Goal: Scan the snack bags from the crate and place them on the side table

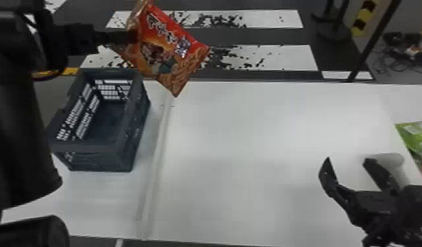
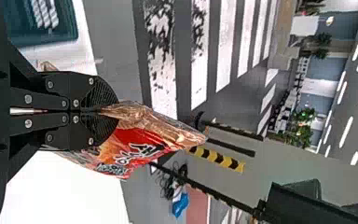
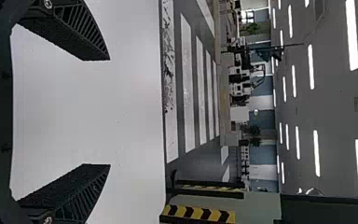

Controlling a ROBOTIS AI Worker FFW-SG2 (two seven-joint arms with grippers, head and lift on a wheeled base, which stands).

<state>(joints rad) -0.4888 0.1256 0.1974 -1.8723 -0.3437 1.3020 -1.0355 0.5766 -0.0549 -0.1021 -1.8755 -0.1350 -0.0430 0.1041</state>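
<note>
While the left gripper (image 1: 132, 36) hangs over the far left part of the work area, its two flat black fingers are pressed together on the crimped edge of a glossy red-and-orange plastic snack bag (image 1: 164, 49). Bag held tilted, one corner pointing down, beyond the crate's far right corner as the head view shows it; pinched end wrinkled in the left wrist view.

Just nearer: a dark grey-blue plastic crate (image 1: 131, 138), rectangular, open-topped, slotted walls, upright on the left stretch of white tabletop. Black left arm hides part of its left side in the head view. Right of the crate, a raised pale strip (image 1: 159, 138) runs near to far along the surface.

Farther right, a broad smooth white table (image 1: 253, 131). Over its near right part, the right gripper (image 1: 348, 161): fingers wide apart, nothing between them. It sits between the crate side and a green plastic snack bag (image 1: 417, 139) at the right edge. Whitish rounded object (image 1: 397, 161) partly behind one finger, kind unclear.

Past the far edge: black-and-white striped floor, slim dark pole (image 1: 374, 42), yellow-and-black post (image 1: 364, 16), tangled dark cables (image 1: 394, 62)
</note>
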